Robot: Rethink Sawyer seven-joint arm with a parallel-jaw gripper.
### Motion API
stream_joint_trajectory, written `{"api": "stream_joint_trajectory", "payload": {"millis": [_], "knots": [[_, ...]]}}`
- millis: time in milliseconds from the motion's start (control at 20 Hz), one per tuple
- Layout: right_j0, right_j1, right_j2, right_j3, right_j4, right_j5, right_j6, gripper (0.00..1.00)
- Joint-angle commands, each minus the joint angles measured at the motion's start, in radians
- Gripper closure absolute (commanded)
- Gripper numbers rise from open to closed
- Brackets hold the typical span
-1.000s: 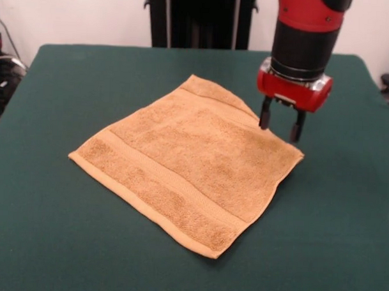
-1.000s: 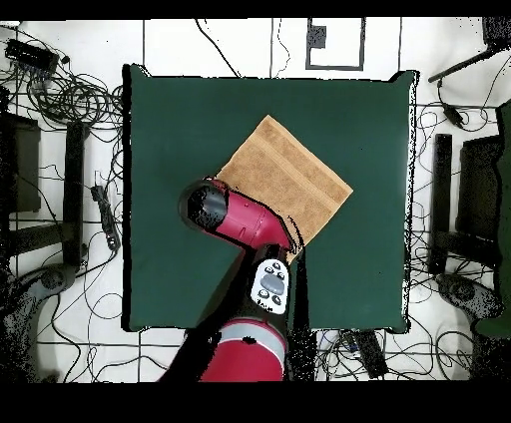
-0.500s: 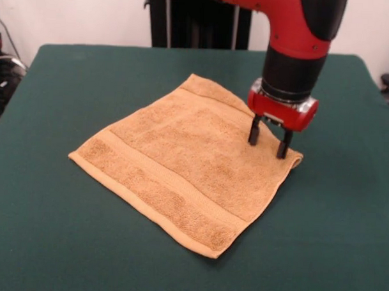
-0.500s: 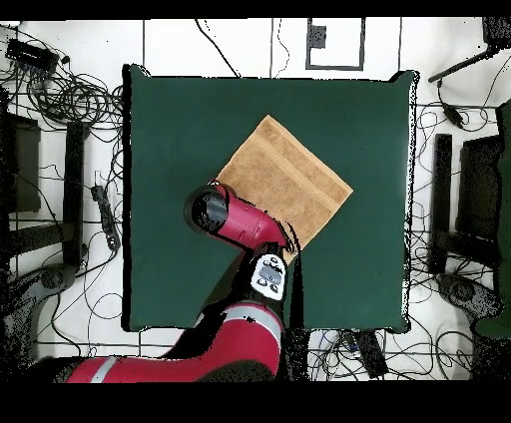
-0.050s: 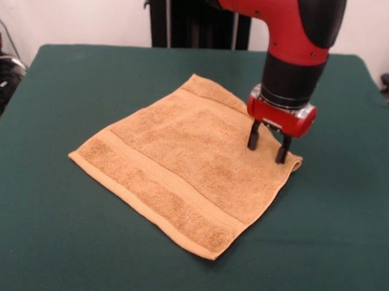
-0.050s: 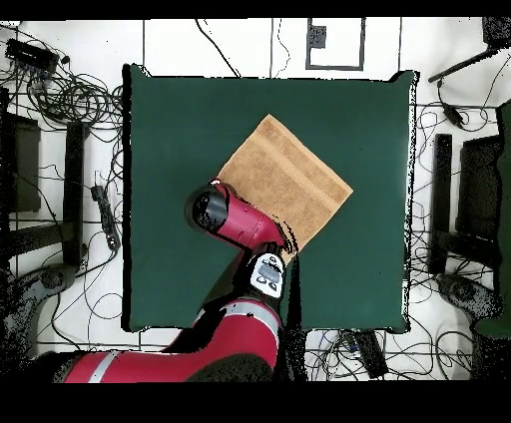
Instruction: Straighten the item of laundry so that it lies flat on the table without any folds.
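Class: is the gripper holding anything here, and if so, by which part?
Nothing is held. The gripper is open, its fingers set down on the towel near one corner, with no cloth pinched between them.

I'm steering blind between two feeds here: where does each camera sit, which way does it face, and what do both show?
Front view: sits across the table from the robot, facing it; shows the red and black forearm and the gripper, jaws open, tips on the towel near its right corner.
Overhead view: hangs above, looking straight down, robot base at the bottom; shows the arm reaching up over the towel's lower corner; the gripper itself is hidden.
Shared: towel, green table, arm; directions are turned half round between them.
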Motion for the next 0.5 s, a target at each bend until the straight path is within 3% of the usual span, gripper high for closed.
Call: {"api": "stream_joint_trajectory", "payload": {"millis": [50,100,300,500], "knots": [[0.032,0.143,0.163,-0.013,0.094,-0.144,0.31,0.0],[0.037,0.143,0.162,-0.01,0.102,-0.156,0.315,1.0],[0.073,0.154,0.097,-0.038,0.096,-0.11,0.289,1.0],[0.04,0.08,0.125,0.025,0.104,-0.065,0.291,1.0]]}}
